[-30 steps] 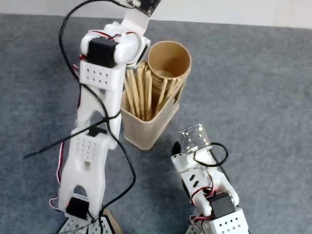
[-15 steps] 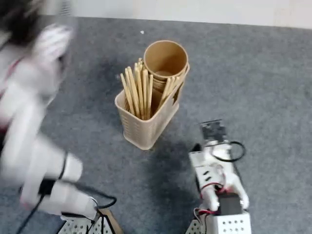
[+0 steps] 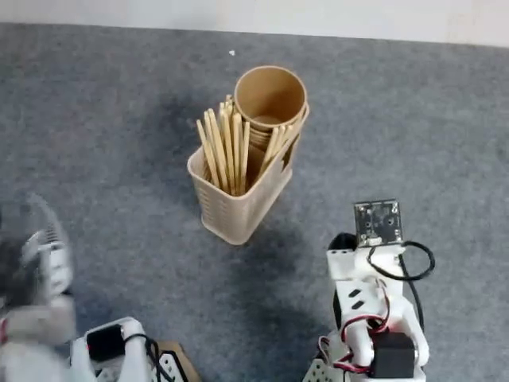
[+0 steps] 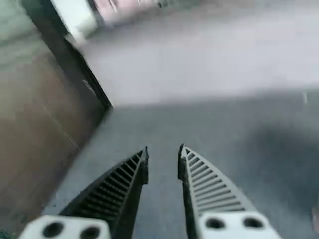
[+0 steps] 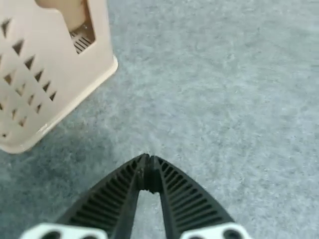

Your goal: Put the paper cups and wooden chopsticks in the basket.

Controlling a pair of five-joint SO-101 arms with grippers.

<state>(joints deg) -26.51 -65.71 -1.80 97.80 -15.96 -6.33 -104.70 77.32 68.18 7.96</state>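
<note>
Shows light, crushable cups [image 3: 270, 95] (grip at rim) and stiff, slick chopsticks [image 3: 225, 151] (grip mid-shaft), both upright in basket [image 3: 237, 211] on carpet [image 3: 413, 119]; L gripper [image 4: 162, 157] slightly spread, R gripper [image 5: 149, 172] pressed together, both empty.

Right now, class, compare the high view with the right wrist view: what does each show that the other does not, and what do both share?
The high view gives the wooden chopsticks and the open mouth of the paper cups in the basket, plus the right arm's body. The right wrist view gives the right pincer, shut and empty over the carpet, and triangular holes in the basket's wall. Both share the basket and the grey carpet.
</note>
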